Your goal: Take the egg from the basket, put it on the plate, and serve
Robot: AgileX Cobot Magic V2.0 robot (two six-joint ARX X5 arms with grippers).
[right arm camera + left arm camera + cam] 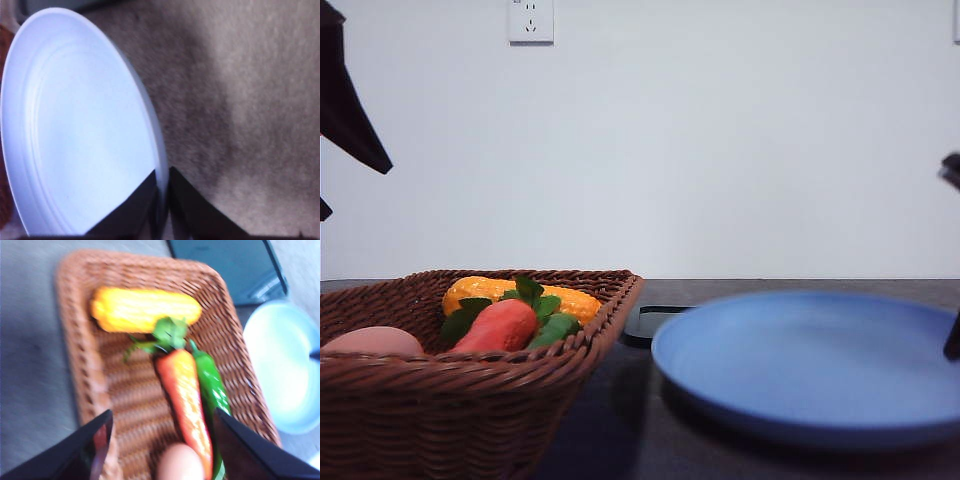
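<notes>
Left gripper (162, 440) on my wrist feed hangs over the basket (80, 365) with its two dark fingers spread wide, nothing between them but air; the egg (180, 463) lies in the basket well below the fingertips, and neither finger touches it. Beside the egg in the basket I see an orange carrot (184, 400) with green leaves, a green pepper (212, 390) pressed along the carrot's far side, and a yellow corn cob (145, 309) lying crosswise at the basket's far end. From the front camera the egg (372, 341) peeks over the basket's braided rim (470, 365), at the near end of the basket, with the carrot (500, 325) next to it and the corn (515, 292) behind.

Right gripper (164, 200) is pinched narrow on the rim of the blue plate (85, 130), one finger over the plate's inner face and the other on its outer edge. On the front camera the plate (810, 360) stands beside the basket, apart from it, on the dark table (610, 440), and a black tray (650, 322) shows behind the gap between basket and plate
</notes>
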